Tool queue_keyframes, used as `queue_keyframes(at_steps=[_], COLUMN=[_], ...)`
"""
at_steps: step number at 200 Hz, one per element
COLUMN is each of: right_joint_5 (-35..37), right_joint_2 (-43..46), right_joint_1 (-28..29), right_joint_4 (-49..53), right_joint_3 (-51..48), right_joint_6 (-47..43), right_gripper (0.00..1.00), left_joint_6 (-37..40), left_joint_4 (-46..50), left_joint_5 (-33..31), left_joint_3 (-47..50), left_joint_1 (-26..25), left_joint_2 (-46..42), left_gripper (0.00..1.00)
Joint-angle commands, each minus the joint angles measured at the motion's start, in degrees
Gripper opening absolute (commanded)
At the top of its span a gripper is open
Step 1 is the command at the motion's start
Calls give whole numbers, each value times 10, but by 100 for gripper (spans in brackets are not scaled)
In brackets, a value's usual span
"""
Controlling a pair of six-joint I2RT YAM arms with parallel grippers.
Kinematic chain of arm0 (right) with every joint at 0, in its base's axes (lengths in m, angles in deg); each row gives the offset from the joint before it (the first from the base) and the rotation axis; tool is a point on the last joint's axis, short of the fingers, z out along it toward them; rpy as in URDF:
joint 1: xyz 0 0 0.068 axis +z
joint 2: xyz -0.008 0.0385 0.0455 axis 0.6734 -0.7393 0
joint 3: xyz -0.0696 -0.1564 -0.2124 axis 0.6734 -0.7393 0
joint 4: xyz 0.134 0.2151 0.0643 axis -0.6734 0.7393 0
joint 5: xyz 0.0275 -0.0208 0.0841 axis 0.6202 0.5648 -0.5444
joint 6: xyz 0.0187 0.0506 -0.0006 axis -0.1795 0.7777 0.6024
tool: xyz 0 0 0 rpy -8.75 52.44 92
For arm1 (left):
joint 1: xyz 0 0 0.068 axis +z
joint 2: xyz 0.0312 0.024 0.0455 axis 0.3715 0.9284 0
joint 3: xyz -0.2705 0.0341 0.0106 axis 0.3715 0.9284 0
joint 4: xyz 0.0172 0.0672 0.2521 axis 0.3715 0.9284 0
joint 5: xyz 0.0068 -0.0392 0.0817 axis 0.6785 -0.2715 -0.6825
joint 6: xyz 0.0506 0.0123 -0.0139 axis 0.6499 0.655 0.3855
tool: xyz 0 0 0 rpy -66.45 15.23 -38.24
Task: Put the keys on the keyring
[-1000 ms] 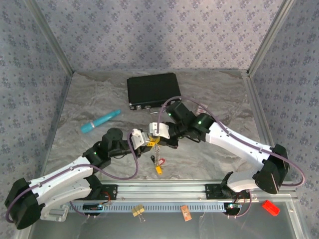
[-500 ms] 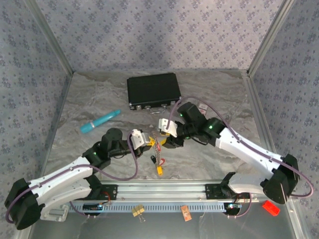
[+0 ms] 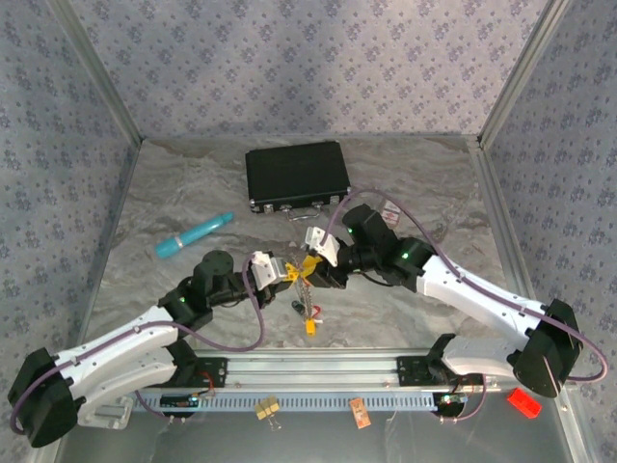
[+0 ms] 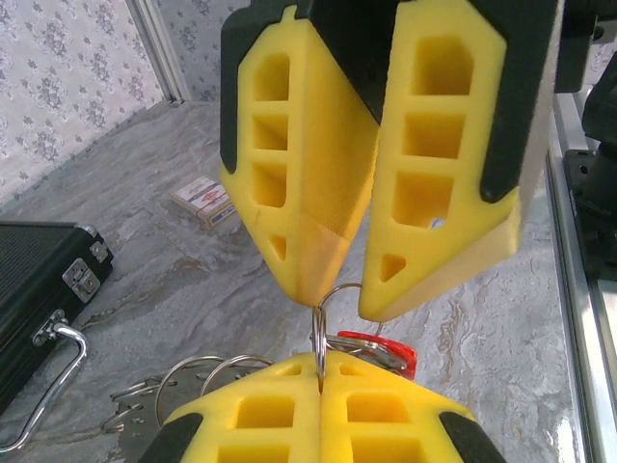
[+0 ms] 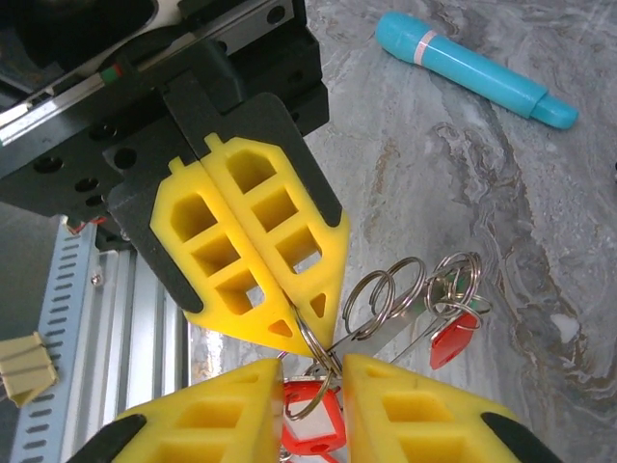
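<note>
A bunch of keys (image 3: 307, 311) hangs from a small metal split ring (image 4: 319, 338); a yellow-orange tag (image 3: 308, 328) is lowest. My left gripper (image 4: 321, 371) is shut on that ring, above the table. My right gripper (image 5: 313, 371) faces it tip to tip, jaws slightly apart, straddling the ring and a red tag (image 5: 313, 429). One right fingertip (image 4: 313, 280) touches the ring. More split rings (image 5: 386, 289) and another red tag (image 5: 451, 342) lie on the table below. A faint thin loop (image 3: 439, 231), possibly the keyring, lies at the back right, too small to tell.
A black case (image 3: 296, 177) lies at the back centre, and a teal pen (image 3: 195, 234) lies to the left. A small red-and-white card (image 4: 205, 201) is beside the case. A metal rail (image 3: 318, 371) runs along the near edge, with a binder clip (image 3: 267, 409) in front.
My right gripper opened and pulled a little right, then came back to the ring with its jaws narrower. The left gripper has kept hold of the ring in much the same place.
</note>
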Motion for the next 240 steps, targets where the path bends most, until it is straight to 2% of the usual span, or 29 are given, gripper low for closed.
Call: queue_keyframes(at_steps=[1,44,103,142,178,240], right_joint_5=[6,14,4,-9,-20,-32], right_joint_2=[-1,-1,-15,-14,50,51], right_joint_1=[3,2,2,0,-13,-13], right_joint_4=[9,21,16,4,-78,-109], right_joint_3=[5,2,-10,-17,-64,-69], right_joint_6=[3,-1,2,5,2,-21], right_gripper=[16,9,9,17,36,38], left_joint_6=[-3,-5,-15,-19,-24,-30], left_joint_4=[-38,-44,-73,-82,-87,-92], left_joint_5=[0,0,4,4,5,13], left_joint_3=[3,4,9,8,14,16], left_joint_1=[-1,-1,-1,-1,-1,-1], left_joint_2=[-14,-18,-25,-26,-23,-21], left_gripper=[0,0,0,0,0,0])
